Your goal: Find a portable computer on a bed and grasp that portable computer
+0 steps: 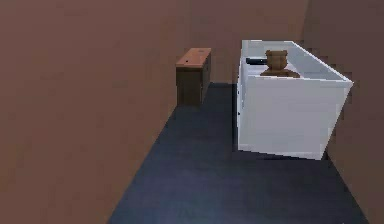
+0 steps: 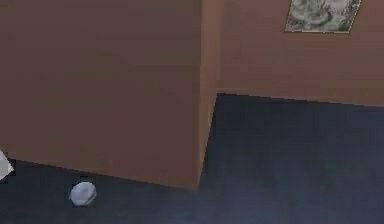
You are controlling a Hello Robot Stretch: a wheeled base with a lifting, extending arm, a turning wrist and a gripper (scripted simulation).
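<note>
Since we are after a portable computer on a bed, the forward view matters most. A white bed (image 1: 290, 110) stands in the upper right of the frame, its tall side panel facing us. On top of it, toward its upper left corner, lies a dark flat thing (image 1: 254, 60), just beside a brown teddy bear (image 1: 279, 66) that sits upright. We judge that the dark thing may be the computer, though it is too small to be sure. Left of the bed, in the upper middle of the frame, a brown cabinet (image 1: 193, 75) stands close by, likely placed as a bedside table. Dark floor (image 1: 220, 170) runs between us and the bed, so a straight approach looks possible.

In the arm side view, a brown wall corner (image 2: 205, 100) juts out through the middle. A framed picture (image 2: 322, 15) hangs at the upper right, and a small pale ball (image 2: 82, 193) lies on the floor at the lower left. We cannot tell the gripper's state from these views.
</note>
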